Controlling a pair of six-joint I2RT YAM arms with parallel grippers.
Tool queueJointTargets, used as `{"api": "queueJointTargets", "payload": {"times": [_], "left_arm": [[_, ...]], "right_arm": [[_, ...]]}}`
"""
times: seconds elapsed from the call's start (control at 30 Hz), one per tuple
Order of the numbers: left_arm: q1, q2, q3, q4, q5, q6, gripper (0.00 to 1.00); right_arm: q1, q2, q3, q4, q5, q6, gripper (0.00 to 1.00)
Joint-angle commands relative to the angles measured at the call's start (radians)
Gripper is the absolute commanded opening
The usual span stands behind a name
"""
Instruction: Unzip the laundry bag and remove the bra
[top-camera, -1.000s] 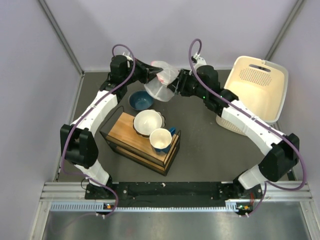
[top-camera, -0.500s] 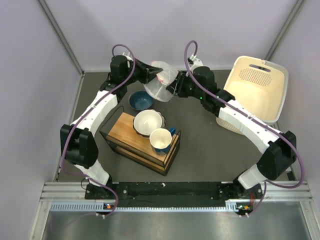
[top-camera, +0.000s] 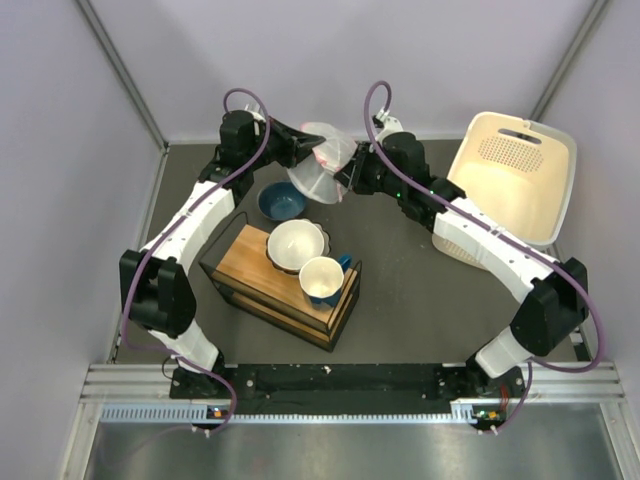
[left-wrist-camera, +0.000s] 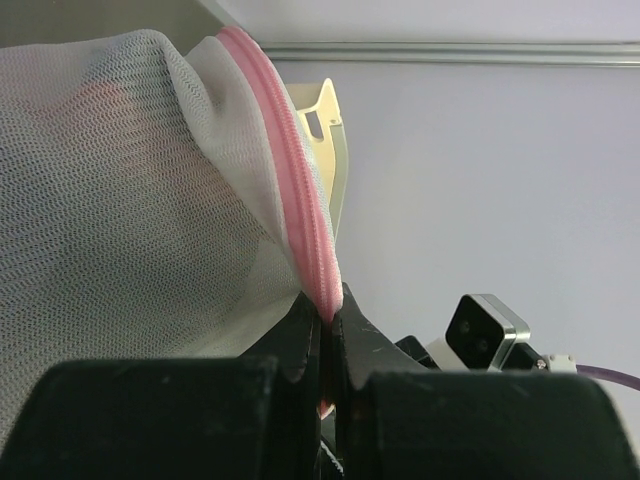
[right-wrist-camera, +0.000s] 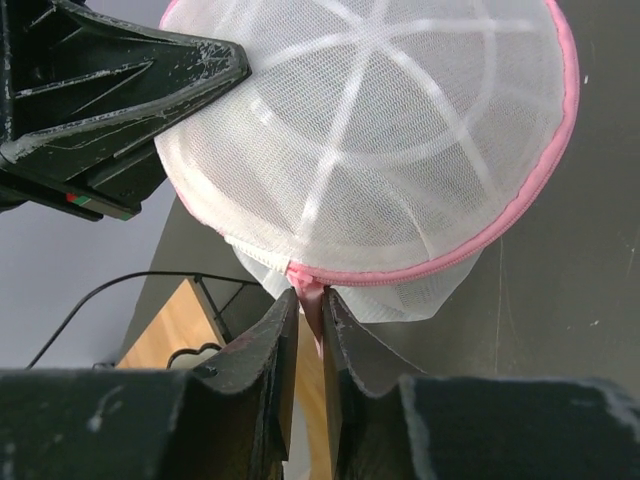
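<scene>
The laundry bag (top-camera: 318, 175), a white mesh dome with pink zipper trim, hangs in the air at the back of the table between both arms. My left gripper (top-camera: 318, 152) is shut on the pink zipper trim (left-wrist-camera: 300, 215) at the bag's rim. In the right wrist view the bag (right-wrist-camera: 370, 130) fills the top of the frame. My right gripper (right-wrist-camera: 311, 298) is shut on the pink zipper pull (right-wrist-camera: 312, 292) that hangs below the rim. The bra shows only as a faint reddish patch (left-wrist-camera: 95, 95) through the mesh.
A cream perforated basket (top-camera: 515, 185) leans at the back right. Below the bag sit a blue bowl (top-camera: 281, 201) and a wire-and-wood rack (top-camera: 262, 262) that carries a white bowl (top-camera: 297, 245) and a cup (top-camera: 322, 280).
My right gripper's jaws have narrowed onto the zipper pull. The left gripper and the bag have held still.
</scene>
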Motion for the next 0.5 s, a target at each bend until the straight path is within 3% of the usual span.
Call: {"api": "queueJointTargets", "payload": {"times": [0.0,0.17,0.3,0.47], "left_arm": [[0.003,-0.061,0.017,0.058,0.009,0.016,0.00],[0.003,-0.065,0.016,0.061,0.009,0.016,0.00],[0.003,-0.068,0.013,0.059,0.009,0.019,0.00],[0.004,-0.067,0.011,0.059,0.008,0.019,0.00]], "right_arm": [[0.013,-0.031,0.029,0.029,0.040,-0.010,0.20],[0.013,-0.022,0.043,0.031,0.020,-0.010,0.20],[0.013,-0.026,0.046,0.023,0.026,-0.014,0.38],[0.013,-0.071,0.019,0.040,0.053,-0.020,0.41]]}}
